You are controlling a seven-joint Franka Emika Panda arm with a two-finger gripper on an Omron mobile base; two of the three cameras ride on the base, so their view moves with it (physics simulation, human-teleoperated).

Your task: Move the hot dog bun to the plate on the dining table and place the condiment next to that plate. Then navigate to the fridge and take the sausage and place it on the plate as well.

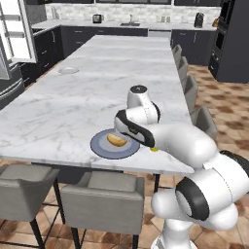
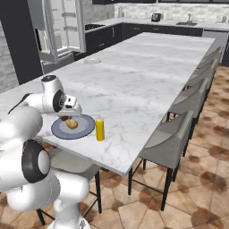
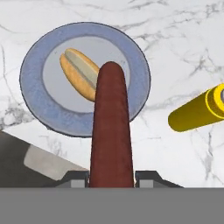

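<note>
Now | pincer (image 3: 111,177) gripping sausage (image 3: 111,131) | above plate (image 3: 35,87) | hot dog bun (image 3: 78,72) on plate

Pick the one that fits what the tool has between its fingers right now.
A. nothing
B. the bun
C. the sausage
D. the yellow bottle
C: in the hand view the tool is shut on the sausage, which hangs over the plate, where the bun already lies; the bottle stands beside the plate.

gripper (image 3: 111,177) clamped, arm folded low
</note>
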